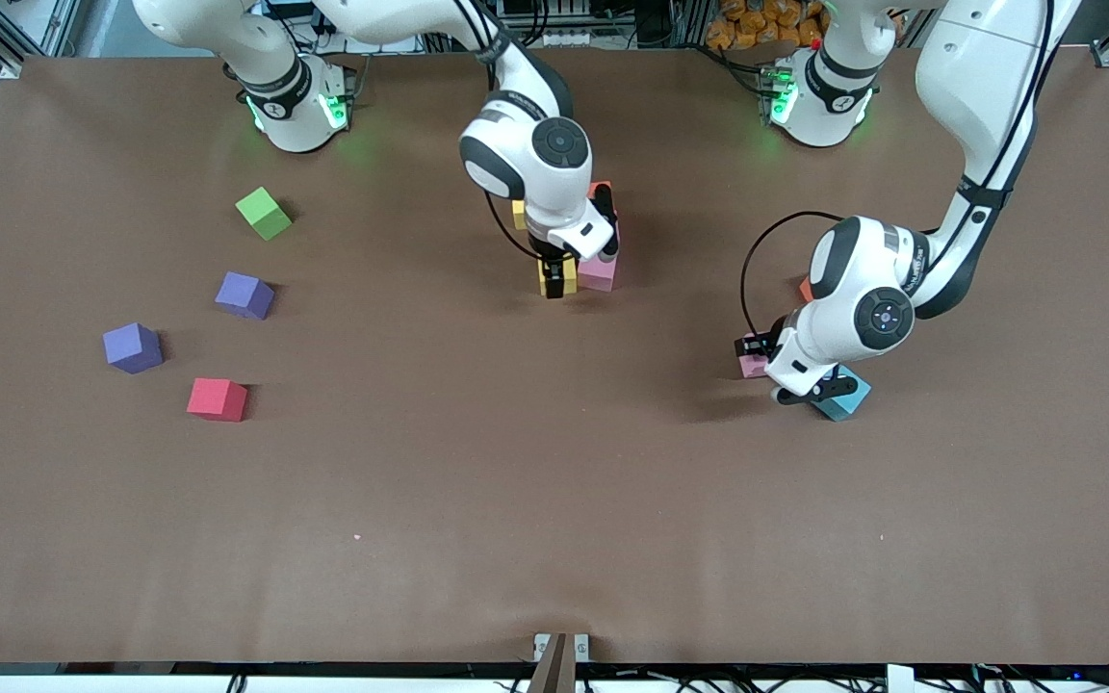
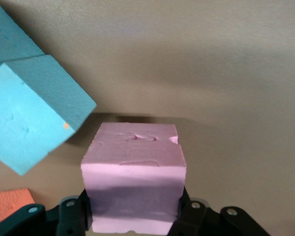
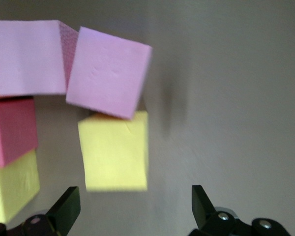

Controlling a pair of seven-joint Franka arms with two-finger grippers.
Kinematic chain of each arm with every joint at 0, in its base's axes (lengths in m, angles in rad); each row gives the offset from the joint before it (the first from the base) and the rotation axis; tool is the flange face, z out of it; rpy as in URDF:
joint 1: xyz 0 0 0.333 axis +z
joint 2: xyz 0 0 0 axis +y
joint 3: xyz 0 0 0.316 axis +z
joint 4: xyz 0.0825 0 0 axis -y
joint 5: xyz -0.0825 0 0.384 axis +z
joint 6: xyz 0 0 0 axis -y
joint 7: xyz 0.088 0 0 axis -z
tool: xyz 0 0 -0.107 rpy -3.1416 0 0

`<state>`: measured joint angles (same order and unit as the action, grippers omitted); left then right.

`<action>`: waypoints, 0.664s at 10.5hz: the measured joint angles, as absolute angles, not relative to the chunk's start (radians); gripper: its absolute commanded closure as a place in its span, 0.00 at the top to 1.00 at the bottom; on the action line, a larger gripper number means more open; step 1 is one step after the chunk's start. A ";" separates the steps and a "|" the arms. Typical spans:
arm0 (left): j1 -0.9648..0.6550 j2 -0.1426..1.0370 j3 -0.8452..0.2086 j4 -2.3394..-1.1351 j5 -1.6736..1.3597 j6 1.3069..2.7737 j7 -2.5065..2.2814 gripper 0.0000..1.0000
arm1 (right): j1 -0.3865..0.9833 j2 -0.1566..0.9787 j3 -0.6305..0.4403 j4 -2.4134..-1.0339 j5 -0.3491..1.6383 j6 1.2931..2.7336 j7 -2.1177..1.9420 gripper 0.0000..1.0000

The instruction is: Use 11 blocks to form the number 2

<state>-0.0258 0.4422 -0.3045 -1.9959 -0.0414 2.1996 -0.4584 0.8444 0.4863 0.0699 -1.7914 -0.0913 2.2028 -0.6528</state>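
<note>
Gripping pink cube (image 2: 133,177), left gripper (image 2: 132,216)

A partial cluster of blocks stands mid-table near the robots' bases: a yellow cube (image 1: 557,275) beside a pink cube (image 1: 599,271), with a second pink cube (image 3: 27,56), a red cube (image 3: 11,130) and another yellow cube (image 3: 12,184) adjoining. Toward the left arm's end of the table lie a pink cube (image 2: 135,177), a light blue cube (image 1: 846,395) and an orange cube (image 2: 7,206).
</note>
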 measured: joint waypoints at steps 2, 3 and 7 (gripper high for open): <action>-0.027 0.435 -0.349 -1.967 -0.041 2.161 -0.533 0.09 | 0.766 0.416 0.064 -1.791 -0.076 2.111 -0.626 1.00; -0.028 0.433 -0.375 -1.962 -0.041 2.156 -0.583 0.09 | 0.708 0.392 0.060 -1.791 -0.073 2.087 -0.602 1.00; -0.077 0.434 -0.502 -1.920 -0.042 2.156 -0.930 0.09 | 0.401 0.372 0.017 -1.774 -0.074 2.092 -0.556 1.00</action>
